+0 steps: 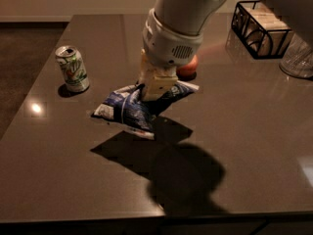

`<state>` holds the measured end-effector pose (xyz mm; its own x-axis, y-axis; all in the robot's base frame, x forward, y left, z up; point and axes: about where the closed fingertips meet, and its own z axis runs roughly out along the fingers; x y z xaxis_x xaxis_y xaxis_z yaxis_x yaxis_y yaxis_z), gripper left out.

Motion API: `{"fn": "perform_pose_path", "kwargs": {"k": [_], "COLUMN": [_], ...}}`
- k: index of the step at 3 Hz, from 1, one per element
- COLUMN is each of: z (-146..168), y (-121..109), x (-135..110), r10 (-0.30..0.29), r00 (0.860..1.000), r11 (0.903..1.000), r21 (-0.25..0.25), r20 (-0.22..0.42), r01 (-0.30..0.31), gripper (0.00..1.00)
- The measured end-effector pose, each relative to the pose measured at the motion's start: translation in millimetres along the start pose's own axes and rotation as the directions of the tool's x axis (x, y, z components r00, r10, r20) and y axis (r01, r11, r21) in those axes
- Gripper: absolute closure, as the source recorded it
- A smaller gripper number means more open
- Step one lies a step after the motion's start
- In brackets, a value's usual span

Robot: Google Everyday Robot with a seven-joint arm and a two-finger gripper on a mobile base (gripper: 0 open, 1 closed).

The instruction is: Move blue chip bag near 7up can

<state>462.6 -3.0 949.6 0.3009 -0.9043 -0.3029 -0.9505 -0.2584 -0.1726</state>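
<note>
The blue chip bag is a crinkly dark-blue foil bag with white panels. It hangs a little above the dark table and casts a shadow below and to the right. My gripper comes down from above and is shut on the bag's upper middle. The 7up can stands upright at the left of the table, a short way left of the bag's near corner.
An orange-red apple sits just behind the gripper, partly hidden by the arm. A black wire basket and a clear glass stand at the back right. The table's left and front edges are close.
</note>
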Motion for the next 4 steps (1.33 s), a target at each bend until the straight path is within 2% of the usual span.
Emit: {"fn": "perform_pose_path", "kwargs": {"k": [2,4], "z": [22.2,55.6], "y": [-37.9,-68.2], "x": [-38.6,-64.5], "r10": [0.017,0.036], "r00": [0.999,0.998], "r11": [0.9994,0.9991], "r21": [0.029,0.022], "r20": [0.05,0.053], "r01": [-0.018,-0.038], "gripper": [1.0,1.0]}}
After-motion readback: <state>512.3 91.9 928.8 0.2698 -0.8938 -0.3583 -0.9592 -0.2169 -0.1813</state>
